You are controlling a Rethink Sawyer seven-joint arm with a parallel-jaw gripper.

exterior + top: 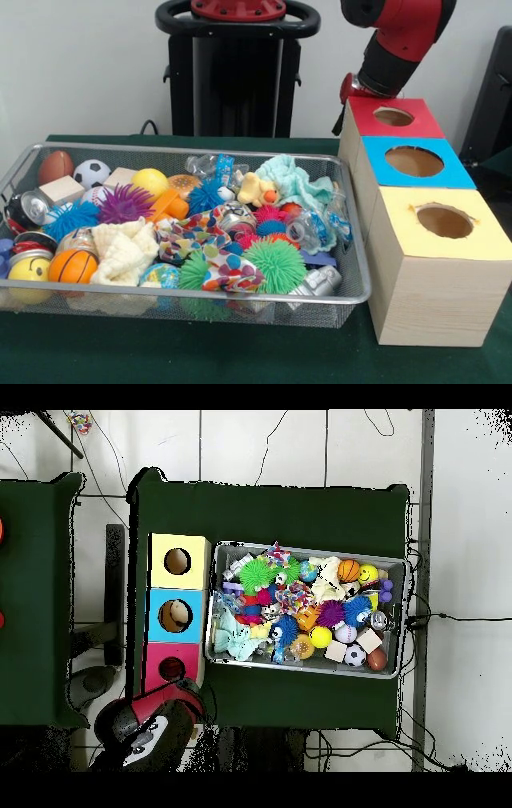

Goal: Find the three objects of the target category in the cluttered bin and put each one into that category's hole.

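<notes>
Wire bin point(352, 290) crammed with toys beside 3 wooden boxes on a green table point(80, 352).

Nearest, an orange basketball point(72, 266), a green spiky ball point(276, 264) and a crushed can point(316, 282) sit at the bin's front; farther back lie a soccer ball point(91, 172) and a brown football point(54, 166). Right of the bin stand the yellow-topped box point(440, 244), the blue-topped box point(416, 162), then the red-topped box point(394, 118) — each with 1 round hole. The arm point(398, 40) hangs behind the red one — whether its gripper is open or closed, I cannot tell.

Arm point(398, 40): glossy red shell, black rounded joint sections.
Pedestal point(237, 72): black column, red cap, black ring handle.
</notes>
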